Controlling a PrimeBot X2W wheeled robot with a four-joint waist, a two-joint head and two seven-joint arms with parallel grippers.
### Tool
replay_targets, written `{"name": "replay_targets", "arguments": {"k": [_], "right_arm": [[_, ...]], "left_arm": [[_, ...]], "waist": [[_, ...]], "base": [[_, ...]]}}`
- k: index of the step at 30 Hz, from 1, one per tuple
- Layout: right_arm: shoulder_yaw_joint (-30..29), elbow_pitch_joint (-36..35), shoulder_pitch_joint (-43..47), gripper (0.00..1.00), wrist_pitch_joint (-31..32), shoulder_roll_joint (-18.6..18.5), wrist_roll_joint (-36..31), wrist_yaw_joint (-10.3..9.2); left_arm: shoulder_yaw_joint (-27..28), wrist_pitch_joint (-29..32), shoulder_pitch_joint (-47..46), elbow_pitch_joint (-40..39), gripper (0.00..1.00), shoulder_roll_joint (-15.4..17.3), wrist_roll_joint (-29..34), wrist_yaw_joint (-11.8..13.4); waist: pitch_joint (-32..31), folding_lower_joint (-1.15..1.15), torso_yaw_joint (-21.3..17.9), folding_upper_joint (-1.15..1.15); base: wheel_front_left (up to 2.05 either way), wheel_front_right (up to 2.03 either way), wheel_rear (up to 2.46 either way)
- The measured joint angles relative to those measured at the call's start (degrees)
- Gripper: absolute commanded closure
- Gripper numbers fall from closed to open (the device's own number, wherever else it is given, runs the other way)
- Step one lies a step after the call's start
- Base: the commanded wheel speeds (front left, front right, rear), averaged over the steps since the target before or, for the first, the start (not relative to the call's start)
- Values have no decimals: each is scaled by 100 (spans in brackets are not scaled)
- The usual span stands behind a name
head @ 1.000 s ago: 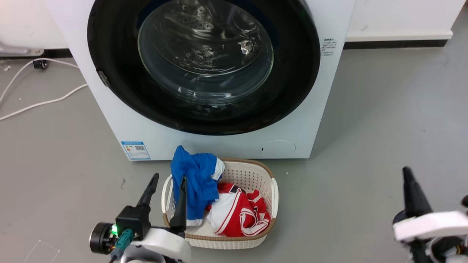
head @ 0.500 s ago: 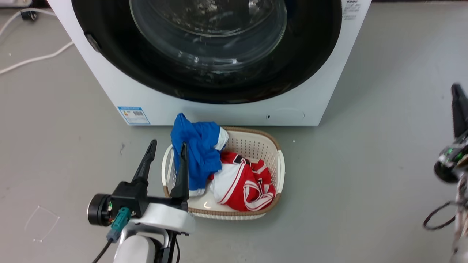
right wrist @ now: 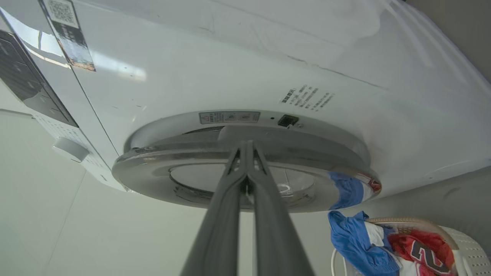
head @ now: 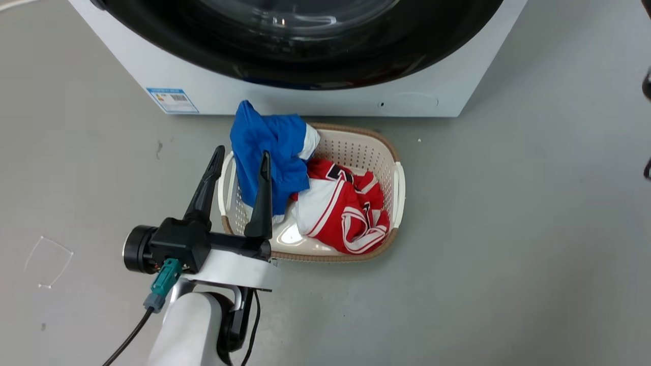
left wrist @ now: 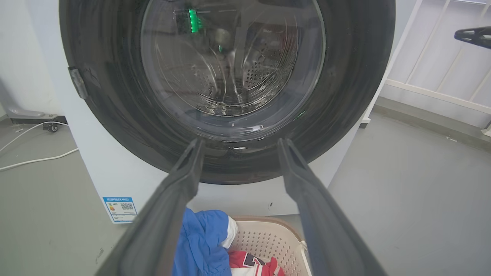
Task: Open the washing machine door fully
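The washing machine [head: 285, 104] sits before me, its big round door [left wrist: 230, 65] standing ajar. My right gripper [right wrist: 246, 143] has its jaws pinched together at the door's edge, so I'd hook behind it and pull slowly. My left gripper [head: 242, 151] has wide, empty jaws.

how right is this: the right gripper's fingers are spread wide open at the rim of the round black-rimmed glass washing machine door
Wrong on the fingers: the right wrist view shows the right gripper shut at the rim of the round black-rimmed glass washing machine door.
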Motion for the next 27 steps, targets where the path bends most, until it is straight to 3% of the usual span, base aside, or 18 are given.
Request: {"name": "replay_targets", "arguments": {"k": [13,27], "right_arm": [[552,998,-1573,100,165,222,-1061,0],[635,1457,-2317,100,398,327,-1373,-8]], "left_arm": [[-136,0,-357,-119,0,-1,43,-9],[-198,0,-523,-152,0,0,123,4]], "waist": [[564,0,124,0],[949,0,253,0]], "base": [[0,0,0],[0,0,0]]}}
